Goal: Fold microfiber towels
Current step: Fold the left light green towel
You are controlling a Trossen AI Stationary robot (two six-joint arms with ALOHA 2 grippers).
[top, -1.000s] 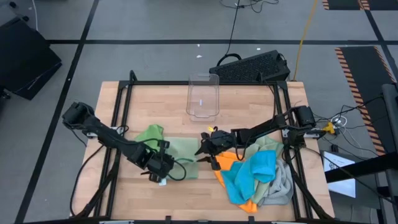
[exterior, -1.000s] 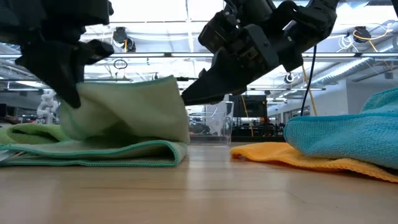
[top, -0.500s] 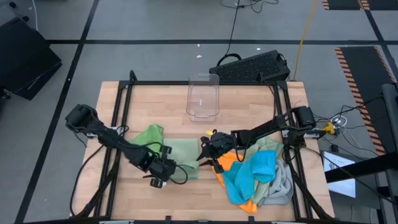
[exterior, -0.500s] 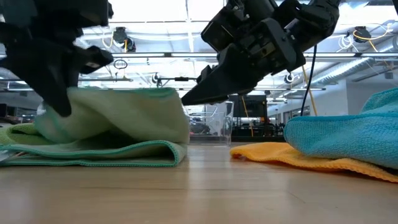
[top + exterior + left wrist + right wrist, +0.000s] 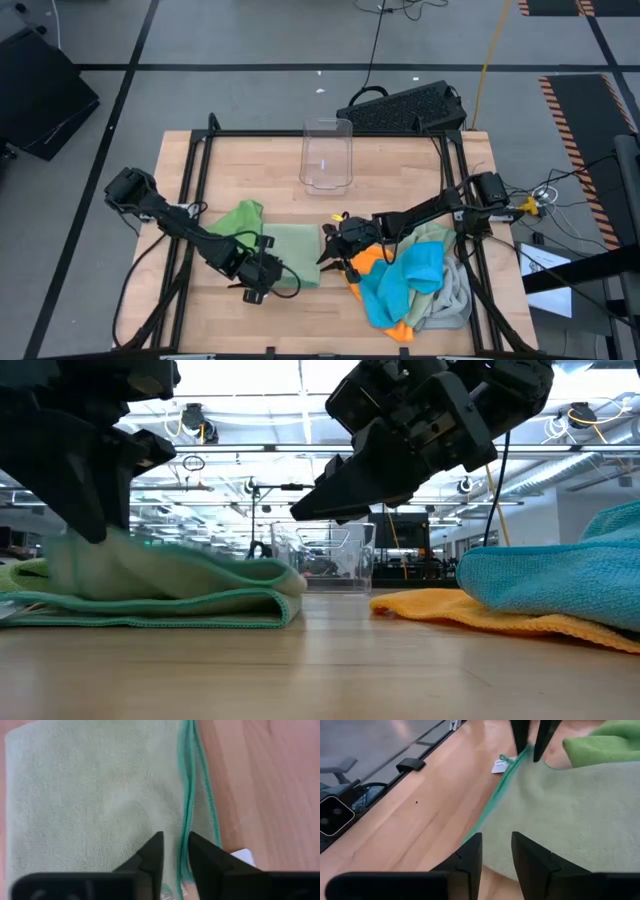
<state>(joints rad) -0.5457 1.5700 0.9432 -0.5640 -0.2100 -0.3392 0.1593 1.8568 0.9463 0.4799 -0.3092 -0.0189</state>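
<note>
Pale wood counter. Folded sage-green microfibre towel lies flat, centre near front edge. Left pincer at its front edge, fingers narrowly apart, holding nothing. Right pincer beside its right edge, narrowly apart, empty. Risk: fingers snag the hem, dragging the fold open. Earlier the top layer stood raised; now dropped.

Sage towel blurring along its upper fold in the low view, blue towel running off the frame's edge, grey towel lying largely buried under the pile, white tag too small to read
</note>
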